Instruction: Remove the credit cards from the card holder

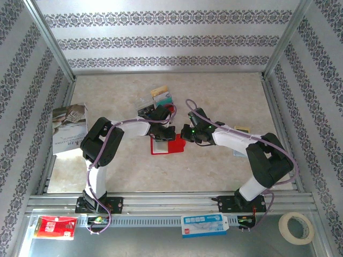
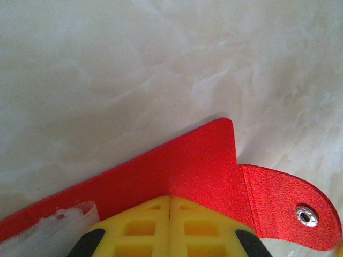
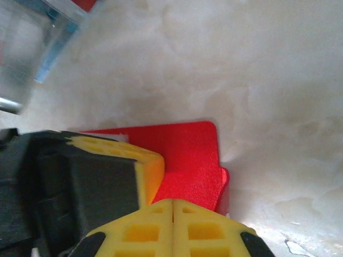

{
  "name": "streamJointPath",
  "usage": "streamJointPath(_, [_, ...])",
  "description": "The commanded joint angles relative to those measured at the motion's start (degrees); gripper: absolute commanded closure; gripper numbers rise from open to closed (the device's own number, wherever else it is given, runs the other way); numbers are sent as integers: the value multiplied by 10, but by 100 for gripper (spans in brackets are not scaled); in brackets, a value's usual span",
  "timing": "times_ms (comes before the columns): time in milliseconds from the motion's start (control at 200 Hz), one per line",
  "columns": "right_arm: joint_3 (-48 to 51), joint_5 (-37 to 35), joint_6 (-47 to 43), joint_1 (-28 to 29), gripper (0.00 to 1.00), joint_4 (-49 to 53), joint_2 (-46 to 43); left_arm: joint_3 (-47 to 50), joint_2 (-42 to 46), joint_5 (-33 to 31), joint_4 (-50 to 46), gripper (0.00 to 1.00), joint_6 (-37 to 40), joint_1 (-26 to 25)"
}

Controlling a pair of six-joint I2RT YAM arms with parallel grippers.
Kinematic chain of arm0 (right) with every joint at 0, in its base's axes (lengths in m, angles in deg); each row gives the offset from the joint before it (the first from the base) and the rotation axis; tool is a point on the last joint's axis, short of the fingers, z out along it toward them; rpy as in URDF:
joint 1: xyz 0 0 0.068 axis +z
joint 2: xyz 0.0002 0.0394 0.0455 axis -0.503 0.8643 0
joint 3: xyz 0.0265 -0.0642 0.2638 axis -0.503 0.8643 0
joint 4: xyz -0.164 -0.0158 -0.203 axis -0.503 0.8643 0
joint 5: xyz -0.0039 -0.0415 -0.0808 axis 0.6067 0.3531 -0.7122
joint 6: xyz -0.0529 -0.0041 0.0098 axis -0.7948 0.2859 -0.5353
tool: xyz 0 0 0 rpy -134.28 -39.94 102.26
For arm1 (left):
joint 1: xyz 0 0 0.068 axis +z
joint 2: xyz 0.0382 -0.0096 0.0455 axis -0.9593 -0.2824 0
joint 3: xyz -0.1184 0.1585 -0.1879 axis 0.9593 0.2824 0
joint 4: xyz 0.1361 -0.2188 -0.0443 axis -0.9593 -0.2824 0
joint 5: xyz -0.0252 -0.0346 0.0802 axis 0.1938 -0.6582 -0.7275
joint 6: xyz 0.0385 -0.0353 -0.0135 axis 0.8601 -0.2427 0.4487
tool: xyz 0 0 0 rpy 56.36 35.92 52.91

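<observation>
Top external shows the card holder (image 1: 167, 145) mid-table between the arms, with loose credit cards (image 1: 161, 96) on its far side. The left gripper (image 2: 170, 199) and right gripper (image 3: 172, 202) are both pressed together over its pebbled red cover, pinching nothing. I judge it light, thin and floppy at the fold, so I'd pin it near the snap tab (image 2: 300, 211).

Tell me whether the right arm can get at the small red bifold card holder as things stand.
Probably yes. The right gripper, jaws shut, sits right over a corner of the red bifold card holder. The left gripper, also shut, crowds the same spot, so room looks tight.
</observation>
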Motion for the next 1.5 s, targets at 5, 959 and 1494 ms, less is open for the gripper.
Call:
streamJointPath(5, [9,16,24,6,95,-14,23,20,-20,-33,-44,100,14,-9])
streamJointPath(959, [-2,-34,23,17,96,35,112,159,217,-121,-52,49,-94,30])
streamJointPath(1494, [-2,-26,28,17,96,23,118,151,156,-63,-35,67,-90,30])
